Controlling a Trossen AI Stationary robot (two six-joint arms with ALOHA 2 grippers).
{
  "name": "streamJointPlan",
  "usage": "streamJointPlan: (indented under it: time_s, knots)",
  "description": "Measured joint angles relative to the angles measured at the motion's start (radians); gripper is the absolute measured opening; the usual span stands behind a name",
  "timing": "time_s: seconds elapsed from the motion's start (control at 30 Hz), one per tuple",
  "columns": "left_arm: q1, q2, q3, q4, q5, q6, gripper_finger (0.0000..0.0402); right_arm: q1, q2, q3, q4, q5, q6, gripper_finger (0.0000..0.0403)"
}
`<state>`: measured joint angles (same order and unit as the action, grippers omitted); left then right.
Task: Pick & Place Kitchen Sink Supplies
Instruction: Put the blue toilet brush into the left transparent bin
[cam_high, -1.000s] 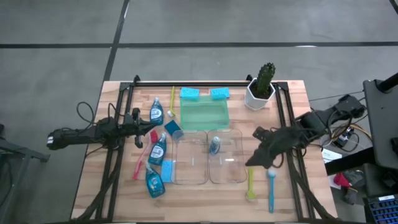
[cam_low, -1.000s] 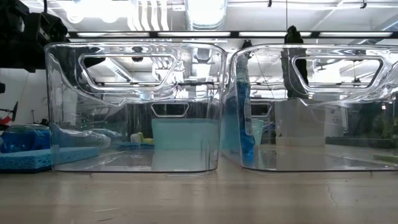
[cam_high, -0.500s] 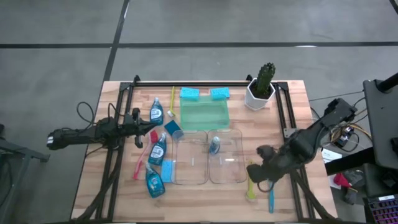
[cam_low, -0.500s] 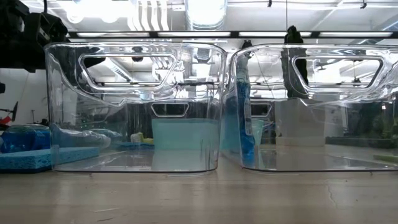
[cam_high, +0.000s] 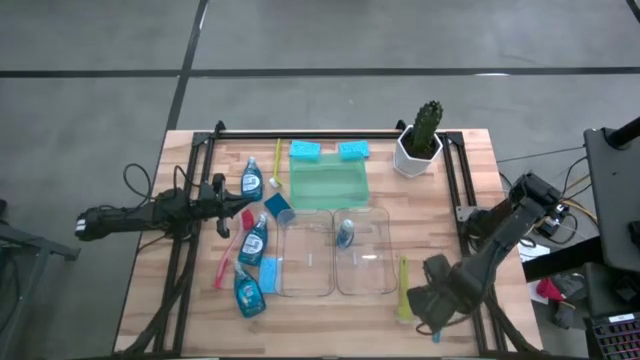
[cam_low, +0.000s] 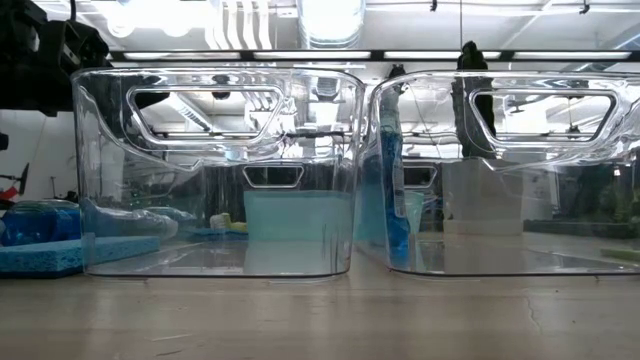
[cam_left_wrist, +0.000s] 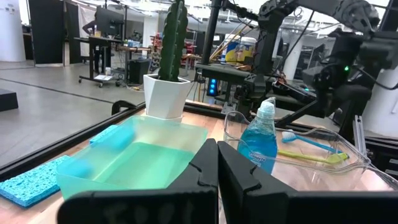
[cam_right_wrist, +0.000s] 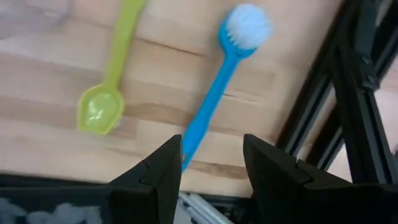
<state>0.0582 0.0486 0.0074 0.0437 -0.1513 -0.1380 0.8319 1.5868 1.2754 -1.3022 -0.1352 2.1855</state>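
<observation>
My right gripper hovers open near the table's near right corner, over the blue brush. The brush lies flat on the wood. Its handle runs into the gap between the fingers, and its white-bristled head points away. The yellow-green brush lies beside it. Most of the blue brush is hidden under the gripper in the high view. My left gripper waits shut at the table's left, by a bottle of blue liquid.
Two clear bins stand mid-table, and the right one holds a bottle. Behind them are the green tray, two sponges and the cactus. More bottles, sponges and brushes lie left. A black frame rail runs close on the right.
My right gripper has travelled from beside the right bin toward the table's near edge. It now hangs over the blue brush's handle, and the arm covers most of that brush in the high view. No object has moved.
</observation>
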Motion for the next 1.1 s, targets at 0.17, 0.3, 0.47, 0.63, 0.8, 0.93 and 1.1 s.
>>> streamJointPlan:
  time_s: [0.17,0.3,0.47,0.63,0.8,0.93,1.1]
  knots:
    - [0.0,0.0,0.0,0.0,0.0,0.0,0.0,0.041,-0.003,-0.071,0.042,0.004,0.082,0.0166]
    - [0.0,0.0,0.0,0.0,0.0,0.0,0.0,0.044,-0.006,-0.157,0.159,0.003,0.086,0.0166]
    - [0.0,0.0,0.0,0.0,0.0,0.0,0.0,0.043,-0.001,-0.266,0.279,0.006,0.086,0.0166]
    - [0.0,0.0,0.0,0.0,0.0,0.0,0.0,0.043,-0.001,-0.341,0.324,0.003,0.089,0.0166]
    - [0.0,0.0,0.0,0.0,0.0,0.0,0.0,0.041,-0.002,-0.398,0.416,0.01,0.088,0.0163]
    - [0.0,0.0,0.0,0.0,0.0,0.0,0.0,0.041,0.0,-0.45,0.52,0.012,0.093,0.0157]
    - [0.0,0.0,0.0,0.0,0.0,0.0,0.0,0.04,-0.003,-0.462,0.532,0.014,0.085,0.0138]
